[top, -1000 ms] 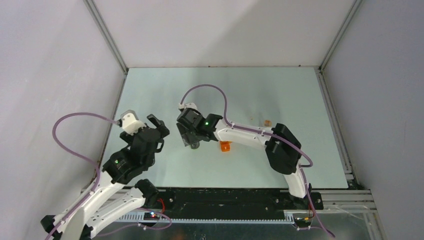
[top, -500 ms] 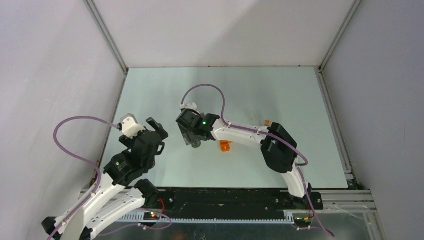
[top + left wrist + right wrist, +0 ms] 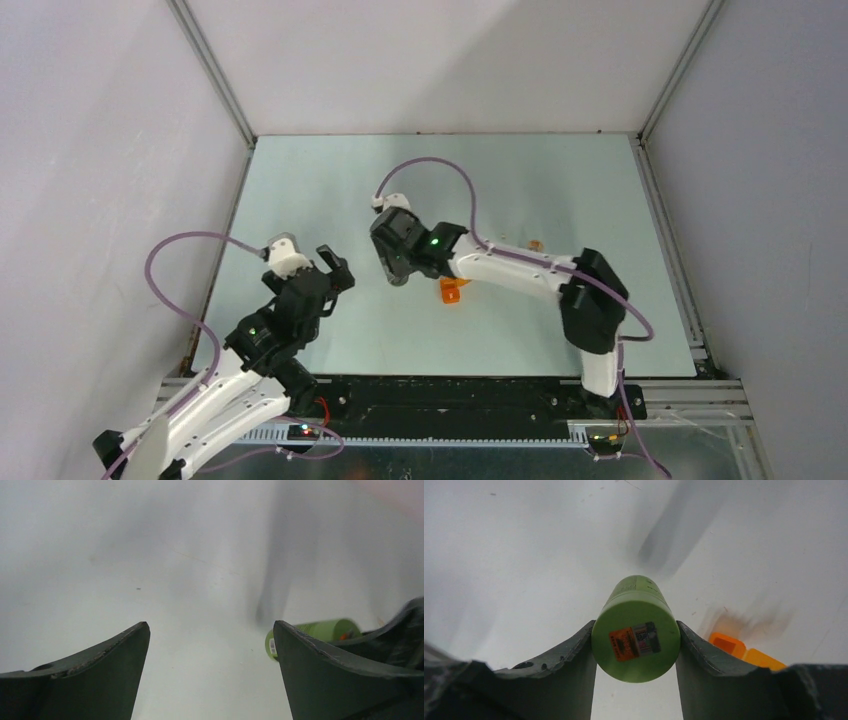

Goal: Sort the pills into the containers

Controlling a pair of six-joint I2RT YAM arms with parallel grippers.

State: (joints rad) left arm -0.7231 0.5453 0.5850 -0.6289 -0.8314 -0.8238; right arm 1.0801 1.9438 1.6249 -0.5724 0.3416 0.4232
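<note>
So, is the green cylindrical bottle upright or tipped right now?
Tipped: the green cylindrical bottle lies sideways, clamped in the right gripper, its flat end facing that wrist camera.

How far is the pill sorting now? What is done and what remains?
Done: nothing that shows; no pill is seen inside a container. In hand: the right gripper is shut on the green bottle; the left gripper is open and empty. Left: a small orange piece, perhaps a pill, lies loose on the table beyond the orange box.
</note>
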